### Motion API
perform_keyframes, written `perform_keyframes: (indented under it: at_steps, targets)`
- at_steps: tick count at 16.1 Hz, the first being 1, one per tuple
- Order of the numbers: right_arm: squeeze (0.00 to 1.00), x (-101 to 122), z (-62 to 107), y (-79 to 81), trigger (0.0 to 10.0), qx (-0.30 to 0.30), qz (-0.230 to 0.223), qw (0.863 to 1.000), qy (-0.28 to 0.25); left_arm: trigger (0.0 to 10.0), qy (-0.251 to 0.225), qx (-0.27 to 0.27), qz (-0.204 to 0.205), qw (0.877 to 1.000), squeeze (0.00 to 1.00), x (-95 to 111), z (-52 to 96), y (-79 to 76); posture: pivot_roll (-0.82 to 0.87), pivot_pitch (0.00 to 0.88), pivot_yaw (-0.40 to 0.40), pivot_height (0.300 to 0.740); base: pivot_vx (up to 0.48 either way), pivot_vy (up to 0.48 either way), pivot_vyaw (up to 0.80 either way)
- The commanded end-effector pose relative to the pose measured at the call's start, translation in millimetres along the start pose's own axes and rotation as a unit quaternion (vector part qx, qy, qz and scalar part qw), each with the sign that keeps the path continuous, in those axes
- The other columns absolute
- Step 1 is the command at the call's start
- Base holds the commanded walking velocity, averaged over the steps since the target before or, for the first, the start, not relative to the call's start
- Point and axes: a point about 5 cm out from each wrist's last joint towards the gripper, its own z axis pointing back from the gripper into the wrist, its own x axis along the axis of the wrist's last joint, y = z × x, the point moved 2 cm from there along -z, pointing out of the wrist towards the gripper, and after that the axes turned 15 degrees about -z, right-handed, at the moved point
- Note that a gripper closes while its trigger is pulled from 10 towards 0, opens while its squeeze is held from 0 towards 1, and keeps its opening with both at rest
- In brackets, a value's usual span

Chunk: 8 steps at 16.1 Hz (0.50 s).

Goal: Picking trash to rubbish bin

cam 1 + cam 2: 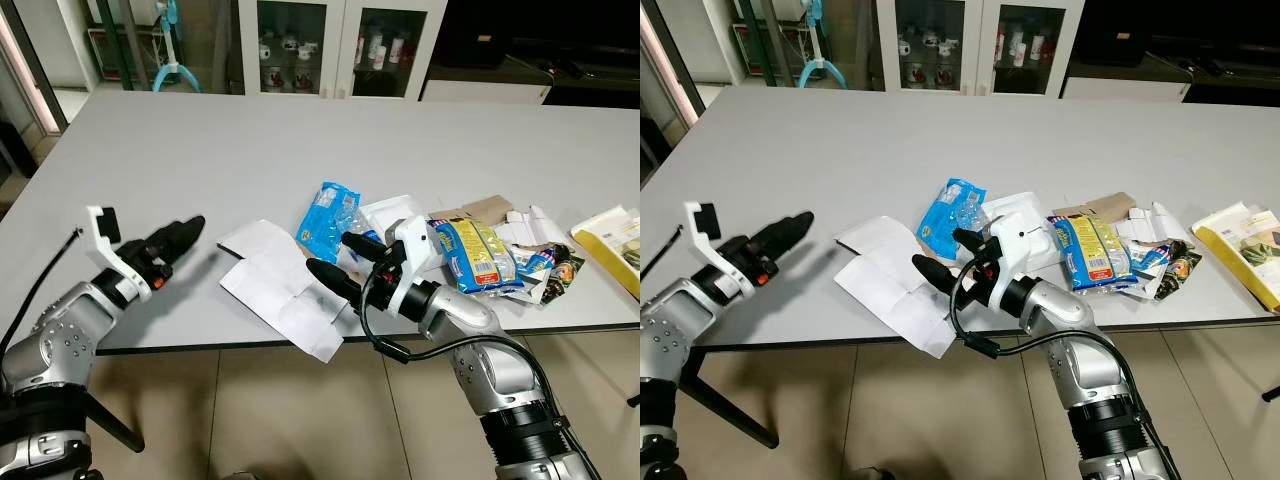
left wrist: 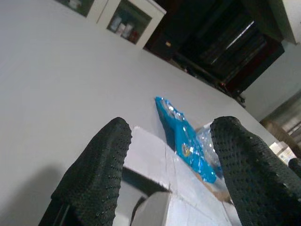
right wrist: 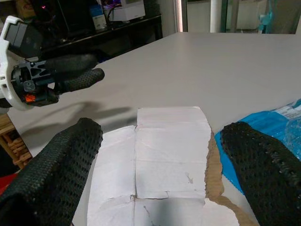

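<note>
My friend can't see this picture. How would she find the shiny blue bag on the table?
Start at the big grey table and go to the heap of trash near its front edge. The blue bag lies at the heap's left end, just behind the flat white paper. It is the biggest bright blue, crinkly plastic piece; the packet further right is mostly yellow.

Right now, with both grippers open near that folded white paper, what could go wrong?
The white paper overhangs the table edge, so the right gripper closing on it could push it off onto the floor. The blue wrapper lies close by and might get dragged along. The left gripper faces the same sheet; the two grippers could collide.
</note>
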Motion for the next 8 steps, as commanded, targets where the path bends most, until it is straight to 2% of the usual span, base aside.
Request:
perform_keyframes:
  at_steps: [1, 3, 6, 8]
  targets:
    - [0.00, 2, 2.6, 2.0, 10.0, 0.007, 0.003, 1.000, 0.001, 10.0, 0.019, -0.004, 0.007, 1.000, 0.00, -6, -1.4, -2.5, 0.02, 0.041, -0.042, 0.740, 0.000, 0.000, 0.00]
    - [0.00, -1, 3.0, 2.1, 10.0, 0.008, 0.001, 1.000, 0.006, 10.0, 0.056, -0.002, 0.004, 0.998, 0.00, -14, -1.6, -2.9, 0.03, 0.041, -0.040, 0.740, 0.000, 0.000, 0.00]
    - [0.00, -4, 1.7, 3.6, 10.0, 0.008, 0.001, 1.000, 0.010, 10.0, 0.116, 0.008, -0.032, 0.993, 0.00, -22, -2.4, -2.9, 0.03, 0.040, -0.037, 0.740, 0.000, 0.000, 0.00]
    - [0.00, -6, 0.9, 4.2, 10.0, 0.008, 0.002, 1.000, 0.013, 10.0, 0.125, 0.013, -0.048, 0.991, 0.00, -19, -6.7, -3.1, 0.03, 0.040, -0.037, 0.740, 0.000, 0.000, 0.00]
